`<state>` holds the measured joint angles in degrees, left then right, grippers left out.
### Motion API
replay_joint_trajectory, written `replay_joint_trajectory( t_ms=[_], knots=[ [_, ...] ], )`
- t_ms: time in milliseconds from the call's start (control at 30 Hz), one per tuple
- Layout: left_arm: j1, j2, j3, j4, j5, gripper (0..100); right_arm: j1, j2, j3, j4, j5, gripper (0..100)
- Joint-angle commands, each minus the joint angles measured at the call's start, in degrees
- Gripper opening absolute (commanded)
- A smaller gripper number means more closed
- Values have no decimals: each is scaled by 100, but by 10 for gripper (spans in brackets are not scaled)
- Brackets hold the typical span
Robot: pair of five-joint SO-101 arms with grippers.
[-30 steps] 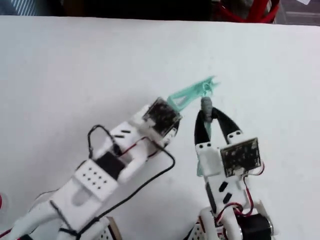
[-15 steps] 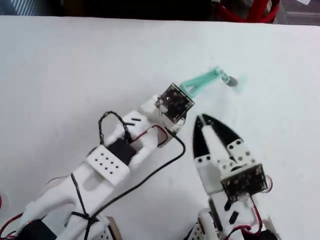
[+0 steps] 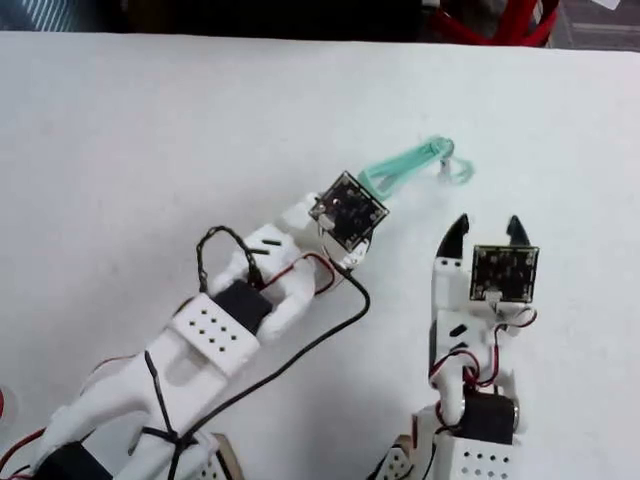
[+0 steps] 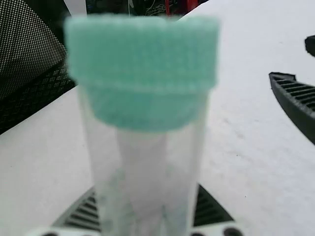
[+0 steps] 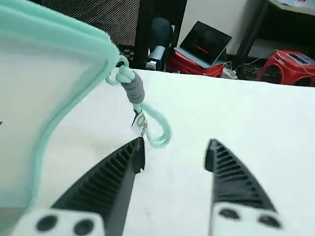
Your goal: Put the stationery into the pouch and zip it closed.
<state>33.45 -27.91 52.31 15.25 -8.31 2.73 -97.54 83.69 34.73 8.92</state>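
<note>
High view: your left arm stretches in from the lower left over the white table [image 3: 150,120]. The mint-green pouch [image 3: 400,168] juts out beyond its wrist, angled toward the far right. A zip pull cord [image 3: 455,172] curls off the pouch's far end. Your right gripper [image 3: 487,228] sits near that cord but apart from it. Its two black fingers are spread wide with nothing between them.

Left wrist view: your left gripper [image 4: 147,221] pinches the pouch, which stands on edge between the two ridged fingers. The pouch has a see-through body and a mint fabric band at its far end. Whatever is inside is too blurred to tell.

Right wrist view: the pouch shows a clear side edged with mint trim. The cord carries a grey bead [image 5: 134,88], and its loop lies close to the tip of one spread finger.
</note>
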Motion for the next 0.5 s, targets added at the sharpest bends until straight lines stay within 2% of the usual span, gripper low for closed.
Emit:
replay_joint_trajectory(
  t_ms=[0, 133, 200, 467],
  knots=[
    [-57, 145, 158, 53, -44, 23, -365, 4, 202, -558, -114, 238],
    [-40, 145, 167, 62, -44, 23, -690, 13, 976, -1938, -114, 237],
    [-40, 145, 167, 114, -44, 23, -813, 13, 1196, -2299, -114, 237],
    [-40, 145, 158, 132, -44, 23, -840, 22, 941, -2308, -114, 235]
  ],
)
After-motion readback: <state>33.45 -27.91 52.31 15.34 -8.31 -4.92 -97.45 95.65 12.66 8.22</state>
